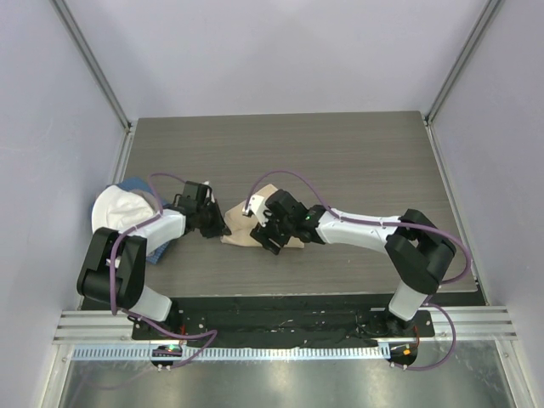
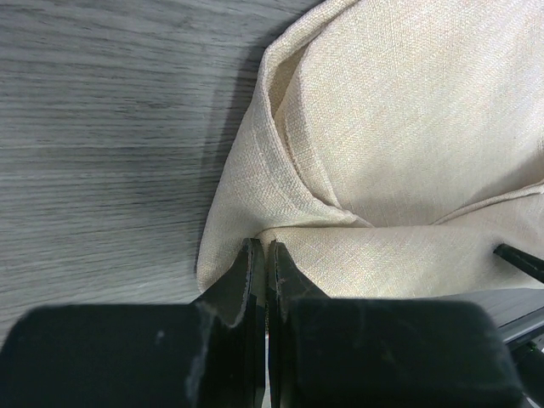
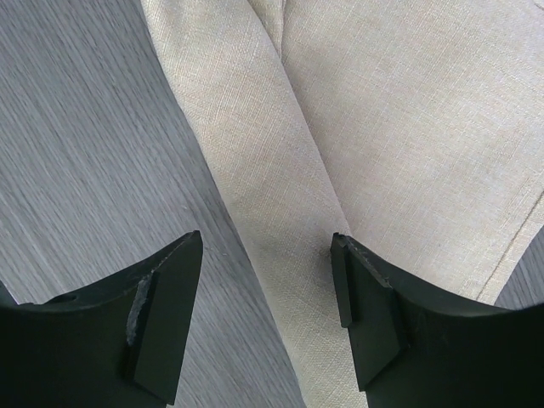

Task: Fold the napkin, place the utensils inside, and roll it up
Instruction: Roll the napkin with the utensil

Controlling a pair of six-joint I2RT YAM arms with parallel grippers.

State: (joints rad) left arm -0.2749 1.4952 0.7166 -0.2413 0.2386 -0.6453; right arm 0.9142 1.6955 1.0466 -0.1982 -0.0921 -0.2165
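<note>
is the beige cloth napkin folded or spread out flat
Folded: the beige cloth napkin shows overlapping layers and creases in both wrist views, and looks bunched small in the top view.

On my top feed, a dark grey wood-grain table (image 1: 357, 153) fills the middle of the frame. At its left edge a white rounded object (image 1: 117, 209) lies on a blue cloth (image 1: 136, 182). A ribbed aluminium rail (image 1: 476, 325) runs along the bottom, and pale walls (image 1: 280, 51) close off the upper part.
</note>
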